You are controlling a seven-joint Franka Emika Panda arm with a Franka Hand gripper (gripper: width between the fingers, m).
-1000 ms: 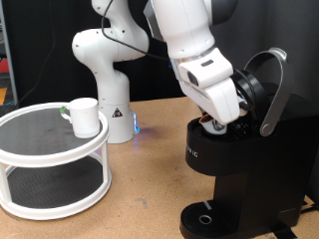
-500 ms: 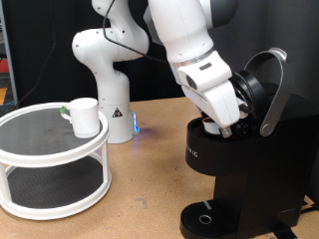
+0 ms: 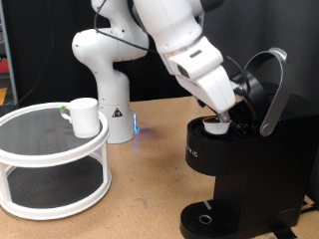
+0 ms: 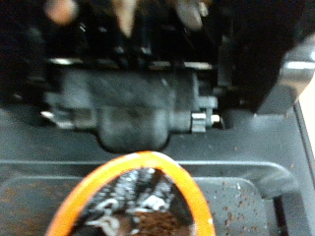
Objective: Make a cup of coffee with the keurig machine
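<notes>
The keurig machine (image 3: 244, 164) stands at the exterior view's right with its arched lid handle (image 3: 272, 92) raised and the pod chamber open. A small orange-rimmed white pod (image 3: 215, 124) shows at the chamber's mouth. My gripper (image 3: 232, 108) hangs just above and beside the pod, under the raised lid, and a grey fingertip shows below the hand. The blurred wrist view looks into the black machine (image 4: 148, 98), with an orange-rimmed round thing (image 4: 128, 197) with brown grounds close below. The white cup (image 3: 84, 116) stands on the top tier of a round stand at the left, far from the gripper.
The white two-tier round stand (image 3: 40, 154) fills the exterior view's lower left. The arm's white base (image 3: 105, 75) with a blue light stands behind it. The machine's round drip base (image 3: 204, 219) is at the bottom, with bare brown table between stand and machine.
The hand has tilted and risen slightly from the chamber. The orange-rimmed white pod now shows at the chamber's mouth, where the hand covered it before. Cup and lid have not moved.
</notes>
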